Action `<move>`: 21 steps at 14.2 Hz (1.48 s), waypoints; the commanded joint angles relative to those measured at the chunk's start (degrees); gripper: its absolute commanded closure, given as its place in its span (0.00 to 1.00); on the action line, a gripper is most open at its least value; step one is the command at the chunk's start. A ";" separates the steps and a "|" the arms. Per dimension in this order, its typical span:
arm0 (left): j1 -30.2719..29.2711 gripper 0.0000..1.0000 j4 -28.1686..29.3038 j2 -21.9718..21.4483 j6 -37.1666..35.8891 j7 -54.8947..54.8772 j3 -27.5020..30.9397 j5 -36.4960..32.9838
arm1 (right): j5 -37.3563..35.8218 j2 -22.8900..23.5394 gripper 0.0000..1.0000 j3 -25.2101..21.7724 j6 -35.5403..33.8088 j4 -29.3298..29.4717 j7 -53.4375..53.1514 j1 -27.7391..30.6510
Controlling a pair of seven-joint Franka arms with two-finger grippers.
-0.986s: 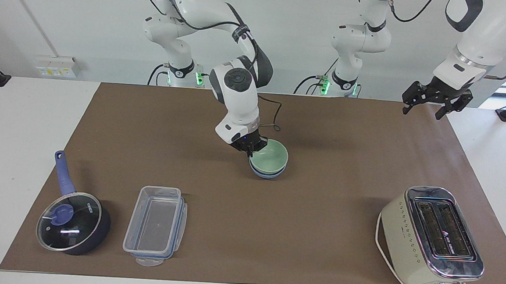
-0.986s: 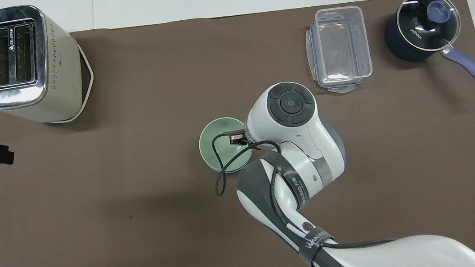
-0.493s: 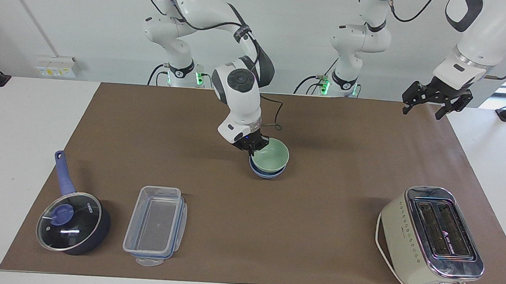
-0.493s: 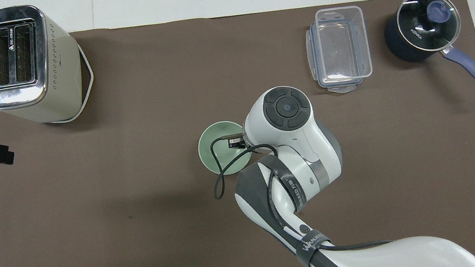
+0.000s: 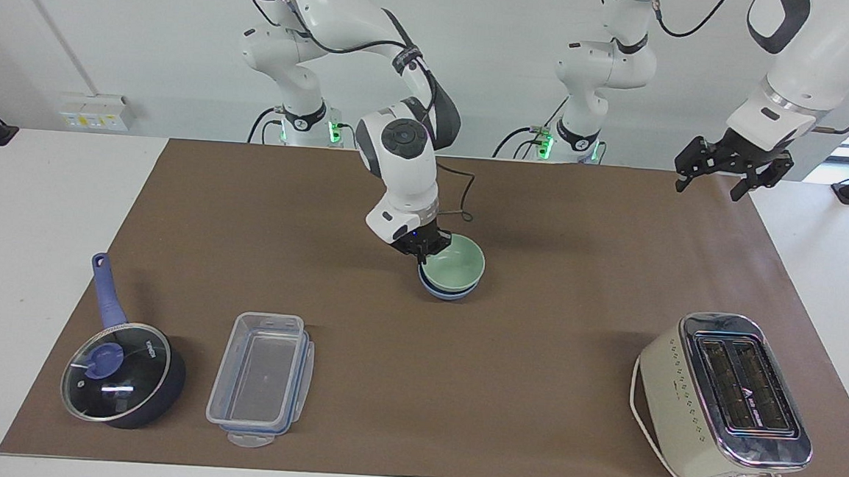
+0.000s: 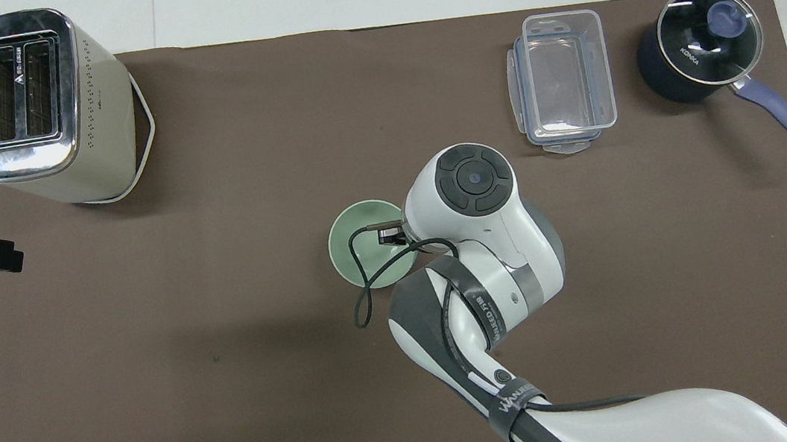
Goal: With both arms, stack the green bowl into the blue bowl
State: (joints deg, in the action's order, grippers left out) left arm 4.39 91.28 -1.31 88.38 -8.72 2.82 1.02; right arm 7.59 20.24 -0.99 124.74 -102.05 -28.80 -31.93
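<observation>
Two bowls nest at mid-tabletop: my right tool (image 5: 424, 251) pinches the matte mint-green bowl (image 5: 456, 264) at its three-o'clock rim, seating it in the periwinkle-blue bowl (image 5: 449, 293); my left tool (image 5: 732, 169) waits open, empty.

White lettering reading "KONKA" stands on the round glass lid (image 6: 707, 32) of the dark blue saucepan, at about eight o'clock from the lid's knob. A grey band (image 6: 517, 402) round the white right arm bears pale lettering too slanted to read; another band (image 6: 483, 305) likewise.
</observation>
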 commanded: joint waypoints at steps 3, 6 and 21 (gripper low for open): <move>-0.26 0.00 0.56 -0.71 0.48 -0.33 -0.19 -0.93 | -0.82 -0.11 0.89 0.38 0.95 -0.52 -0.38 0.37; -0.26 0.00 0.56 -0.71 0.48 -0.25 -0.19 -1.02 | -0.82 -0.11 0.83 0.38 0.95 -0.52 -0.38 0.37; -0.26 0.00 0.56 -0.71 0.48 -0.25 -0.19 -0.93 | -4.78 -13.63 0.00 -0.32 -4.93 0.71 3.74 12.84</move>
State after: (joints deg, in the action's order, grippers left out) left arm 4.39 91.28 -1.31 88.38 -8.72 2.82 1.02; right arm 3.90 9.90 -2.00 121.79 -100.44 -26.61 -21.19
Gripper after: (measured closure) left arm 0.000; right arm 0.000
